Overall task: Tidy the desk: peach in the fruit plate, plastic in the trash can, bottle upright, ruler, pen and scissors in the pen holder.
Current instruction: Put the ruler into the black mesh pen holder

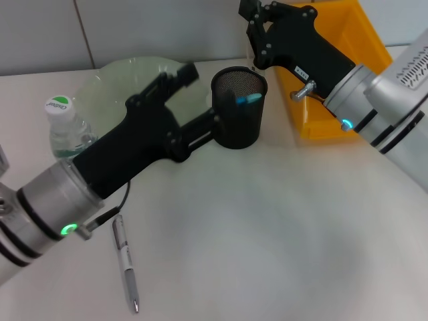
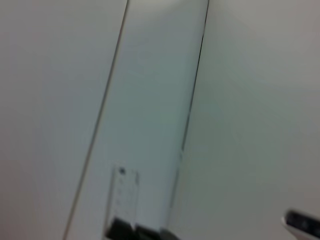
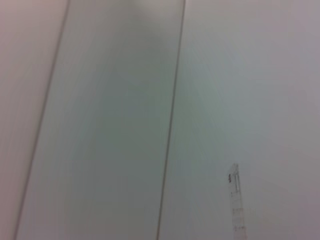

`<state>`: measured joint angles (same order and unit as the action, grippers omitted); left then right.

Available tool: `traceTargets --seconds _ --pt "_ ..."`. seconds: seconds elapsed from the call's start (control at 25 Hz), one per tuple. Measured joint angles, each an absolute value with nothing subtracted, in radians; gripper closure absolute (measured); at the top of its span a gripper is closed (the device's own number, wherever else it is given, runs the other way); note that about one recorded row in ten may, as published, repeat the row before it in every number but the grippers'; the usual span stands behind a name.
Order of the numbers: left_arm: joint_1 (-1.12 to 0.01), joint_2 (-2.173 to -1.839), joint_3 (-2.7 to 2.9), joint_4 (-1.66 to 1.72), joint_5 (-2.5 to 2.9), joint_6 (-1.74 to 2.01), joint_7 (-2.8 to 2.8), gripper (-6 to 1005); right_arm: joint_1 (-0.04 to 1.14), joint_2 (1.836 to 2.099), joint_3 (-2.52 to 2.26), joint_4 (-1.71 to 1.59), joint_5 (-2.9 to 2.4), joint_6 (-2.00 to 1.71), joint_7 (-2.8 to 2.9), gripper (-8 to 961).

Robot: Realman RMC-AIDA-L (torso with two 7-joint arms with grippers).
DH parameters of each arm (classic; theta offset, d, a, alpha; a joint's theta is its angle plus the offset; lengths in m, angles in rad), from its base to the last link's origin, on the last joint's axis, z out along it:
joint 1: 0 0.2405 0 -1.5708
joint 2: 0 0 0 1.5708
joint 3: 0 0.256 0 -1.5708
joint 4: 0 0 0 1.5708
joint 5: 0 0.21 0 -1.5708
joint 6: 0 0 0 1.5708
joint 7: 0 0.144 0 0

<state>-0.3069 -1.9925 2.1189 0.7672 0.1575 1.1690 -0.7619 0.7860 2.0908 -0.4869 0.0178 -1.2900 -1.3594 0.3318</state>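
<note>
1. Sitting a bit back of the table's middle is the black mesh pen holder (image 1: pixel 239 107), upright, with something blue poking up just inside its rim.
2. The left gripper (image 1: pixel 200 100) is up in the air, to the left of it in view. Its fingers are spread apart with nothing between them: one finger (image 1: pixel 181 75) sticks up toward the far side, and the other is high above the table, only overlapping the holder in view.
3. Behind that arm there's the clear glass fruit plate (image 1: pixel 110 77), mostly covered by the arm, so I can't see what's on it.
4. The bottle (image 1: pixel 65 128) stands upright at the left, white cap with a green mark on, touching or just beside the plate's left edge.
5. The pen (image 1: pixel 125 262) lies flat on the table near the front left, tip pointing toward the near edge.
6. The right gripper (image 1: pixel 253 17) is up at the far side, above the holder and the orange trash can (image 1: pixel 348 47); its claw is shut.
7. Both wrist views just show wall panels.
</note>
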Motion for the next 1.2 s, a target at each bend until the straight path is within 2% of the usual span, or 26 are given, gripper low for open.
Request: traceTargets --seconds 0.12,0.24,0.36,0.56,0.76,0.84,0.88,1.2 --pt "-0.283 -1.973 1.962 0.770 0.452 1.181 -1.002 168 0.796 2.092 -0.470 0.020 -1.290 -1.311 0.333 942" --pt "-0.280 -1.972 1.948 0.772 0.473 1.184 -1.018 168 0.812 2.092 -0.465 0.023 -1.290 -1.255 0.335 942" --pt "-0.267 -1.968 1.775 0.774 0.807 1.253 -1.195 168 0.825 2.092 -0.458 0.024 -1.290 -1.221 0.343 943" --pt "-0.269 -1.968 1.691 0.776 0.950 1.298 -1.255 168 0.850 2.092 -0.457 0.028 -1.290 -1.161 0.349 943" --pt "-0.274 -1.973 1.598 0.777 1.070 1.356 -1.308 168 0.864 2.092 -0.457 0.035 -1.290 -1.119 0.368 943" --pt "-0.263 -2.009 1.446 0.780 1.193 1.447 -1.336 168 0.868 2.092 -0.457 0.039 -1.290 -1.095 0.368 942" --pt "-0.261 -2.014 1.433 0.780 1.204 1.460 -1.337 168 0.870 2.092 -0.457 0.042 -1.290 -1.078 0.368 942" --pt "-0.255 -2.018 1.419 0.781 1.217 1.490 -1.340 168 0.874 2.092 -0.461 0.046 -1.297 -1.037 0.361 942"
